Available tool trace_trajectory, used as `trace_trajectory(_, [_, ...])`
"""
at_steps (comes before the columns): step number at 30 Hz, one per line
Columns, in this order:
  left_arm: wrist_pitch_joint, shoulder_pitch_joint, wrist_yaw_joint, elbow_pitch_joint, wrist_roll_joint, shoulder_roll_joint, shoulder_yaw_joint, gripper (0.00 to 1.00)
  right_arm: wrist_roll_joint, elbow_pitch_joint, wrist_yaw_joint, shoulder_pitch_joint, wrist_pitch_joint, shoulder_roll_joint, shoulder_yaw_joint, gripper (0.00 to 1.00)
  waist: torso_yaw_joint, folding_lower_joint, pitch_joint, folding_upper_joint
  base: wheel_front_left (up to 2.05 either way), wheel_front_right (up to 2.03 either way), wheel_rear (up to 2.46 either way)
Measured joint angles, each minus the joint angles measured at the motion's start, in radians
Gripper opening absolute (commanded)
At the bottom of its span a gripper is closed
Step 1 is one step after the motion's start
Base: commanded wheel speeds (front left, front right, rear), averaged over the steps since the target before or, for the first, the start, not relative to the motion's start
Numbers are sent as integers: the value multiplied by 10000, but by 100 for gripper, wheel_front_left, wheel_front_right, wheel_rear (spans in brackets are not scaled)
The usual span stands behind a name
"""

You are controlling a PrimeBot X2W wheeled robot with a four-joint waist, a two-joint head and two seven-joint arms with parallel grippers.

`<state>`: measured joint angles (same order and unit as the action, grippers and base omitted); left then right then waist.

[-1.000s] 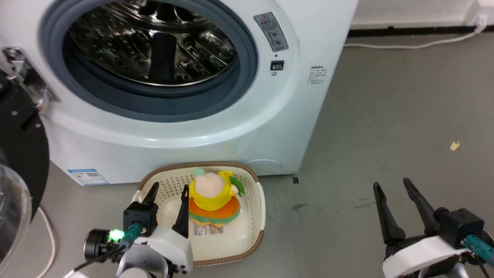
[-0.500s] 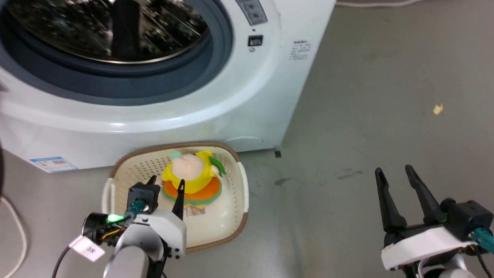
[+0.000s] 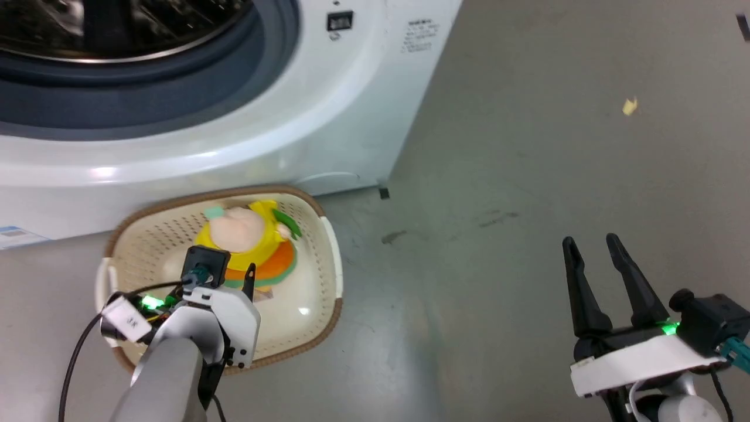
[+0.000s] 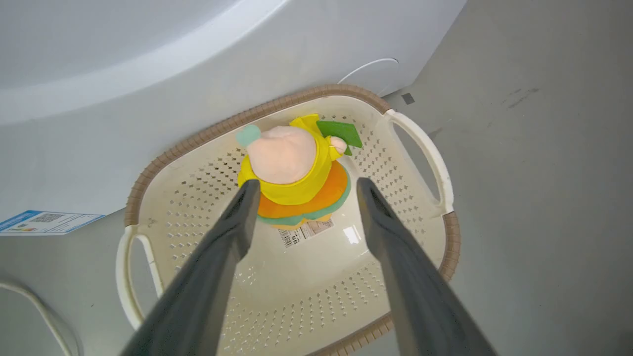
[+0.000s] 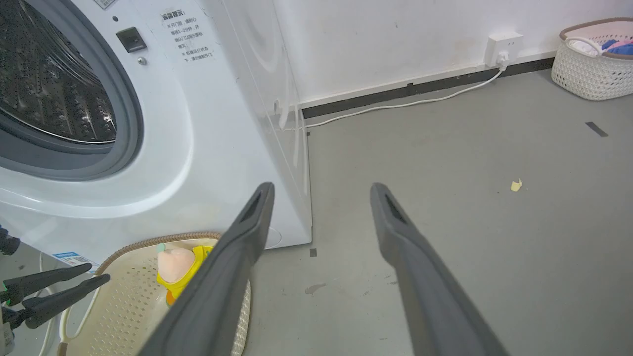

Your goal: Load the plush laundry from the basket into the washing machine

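Standing upright on its orange and green skirt, the small soft doll (image 4: 289, 163) with the round pale-pink head and yellow top sits on the floor of the cream-white perforated plastic basket (image 4: 198, 143) with the brown rim, hard against the front of the large white washing machine (image 3: 328, 117). Its long axis runs straight up from the basket floor, head uppermost. The teal tuft lies toward the left finger's side, and the green limb sticks out past the right finger, toward the basket's white handle.

The left gripper (image 4: 306, 185) hangs above the basket with its two long dark fingers spread wide. The doll sits just past the tips, in line with the gap between them, and neither finger touches it. A printed label sticker (image 4: 306, 230) shows on the basket floor between the fingers, just short of the tips. The right gripper (image 3: 589, 240) is well apart from all this over the bare grey floor (image 3: 498, 176). Its fingers also stand apart, with nothing between them.

Since a second ago the head camera has dipped, so the machine's round port has slid up and partly out of the picture. Against the basket, the left gripper has tipped down more steeply, and its fingers now look much shorter from above. The doll has stayed where it was, and both grippers are as wide open as before.
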<state>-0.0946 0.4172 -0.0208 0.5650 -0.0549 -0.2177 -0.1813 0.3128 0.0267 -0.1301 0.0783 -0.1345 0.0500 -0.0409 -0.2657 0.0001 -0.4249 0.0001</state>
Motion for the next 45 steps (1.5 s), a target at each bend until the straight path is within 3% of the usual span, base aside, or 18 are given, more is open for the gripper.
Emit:
trace_trajectory(10, [-548, 1064, -63, 953, -128, -453, -272, 100, 575, 56, 0, 150, -192, 0, -186, 100, -526, 0, -896, 0, 0, 0, 0])
trace_trajectory(15, [-637, 1656, 314, 1442, -660, -558, 54, 100, 792, 128, 0, 151, -291, 0, -180, 100, -719, 0, -1320, 0, 0, 0, 0])
trace_trajectory(24, [-1143, 2754, 282, 2286, -600, -945, -382, 100, 1221, 209, 0, 247, -481, 0, -242, 100, -1031, 0, -2137, 0, 0, 0, 0])
trace_trajectory(45, [-1868, 5280, 1022, 4374, -715, -1582, -1235, 100, 2462, 199, 0, 544, -920, 0, -299, 100, -1725, -1, -4112, 0, 0, 0, 0])
